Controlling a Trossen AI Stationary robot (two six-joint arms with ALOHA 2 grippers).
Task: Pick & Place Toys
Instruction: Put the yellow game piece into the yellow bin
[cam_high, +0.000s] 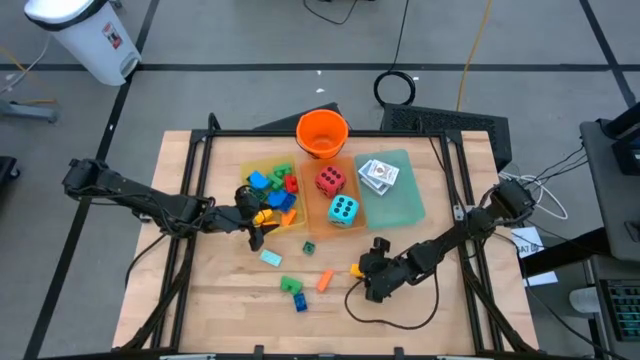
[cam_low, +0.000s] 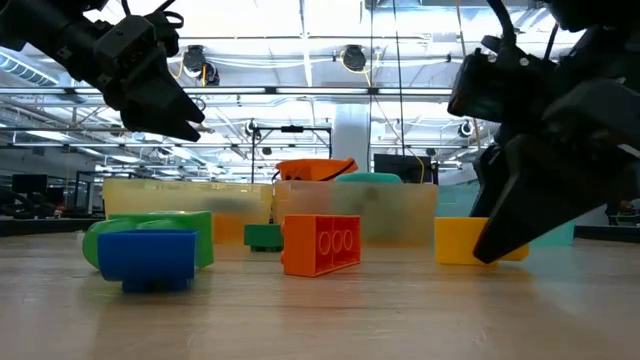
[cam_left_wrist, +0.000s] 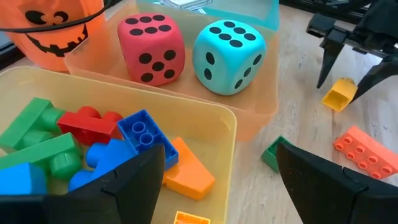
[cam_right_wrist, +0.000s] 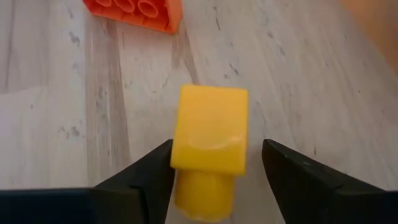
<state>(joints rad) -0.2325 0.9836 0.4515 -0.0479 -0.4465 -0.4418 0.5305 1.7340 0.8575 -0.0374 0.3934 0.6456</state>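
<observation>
My right gripper (cam_high: 364, 272) is open low over the table's near middle. Its fingers stand on either side of a small yellow brick (cam_right_wrist: 210, 127), which lies on the wood (cam_high: 356, 269). My left gripper (cam_left_wrist: 221, 177) is open and empty above the near corner of the yellow tray (cam_high: 262, 165), which holds several coloured bricks (cam_left_wrist: 93, 134). A red die (cam_high: 331, 180) and a teal die (cam_high: 343, 210) sit in the orange tray (cam_high: 312, 215). White card packs (cam_high: 378, 174) lie on the green tray (cam_high: 412, 205). My right gripper comes slanting down from the table's right, a finger on each side of the yellow brick. One finger (cam_right_wrist: 158, 163) lies close to the brick's side (cam_right_wrist: 176, 149); whether it touches I cannot tell. The other finger stands clear. The brick rests on the table.
An orange bucket (cam_high: 322, 133) stands behind the trays. Loose bricks lie on the wood: orange (cam_high: 324, 281), green (cam_high: 290, 285), blue (cam_high: 300, 301), pale teal (cam_high: 271, 257) and a small green one (cam_high: 309, 246). A black cable (cam_high: 390, 315) loops by the right arm.
</observation>
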